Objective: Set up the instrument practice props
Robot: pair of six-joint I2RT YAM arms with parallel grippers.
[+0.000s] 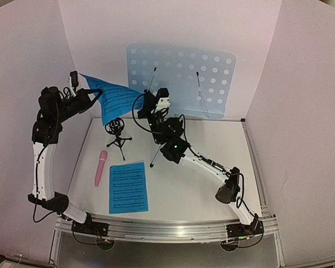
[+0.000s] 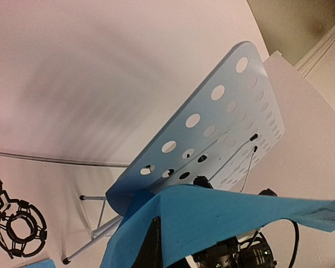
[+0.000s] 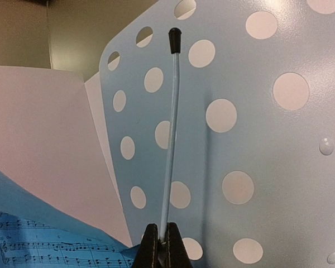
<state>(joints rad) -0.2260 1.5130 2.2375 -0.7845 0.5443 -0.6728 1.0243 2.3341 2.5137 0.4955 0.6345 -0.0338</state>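
At the back of the white table, upright: pale-blue music stand, a smooth, glossy flat panel punched with rows of round holes, rounded at the corners, on thin silver tripod legs. Against its face, two slender page-holding wires: left wire retainer, pale, straight and capped in black at the tip; right wire retainer, further along the panel.

Right gripper closed on the base of the left wire retainer, dark fingers pinched tight around it, just in front of the panel.

Left gripper clamped on the left edge of a bright-blue sheet-music page: thin paper printed with black staves, up in the air left of the stand, bowed and creased into a ridge. Far corner close to the right gripper; touching the panel or not, impossible to tell.

Beneath that page, on the table, small black tripod mic holder: ring-shaped cradle webbed with bands, upright on three spindly legs. Toward the near edge, pink stick microphone, slim, smooth, round-ended, lying flat. Just beside it on the right, not touching, second blue sheet-music page, flat and rectangular.
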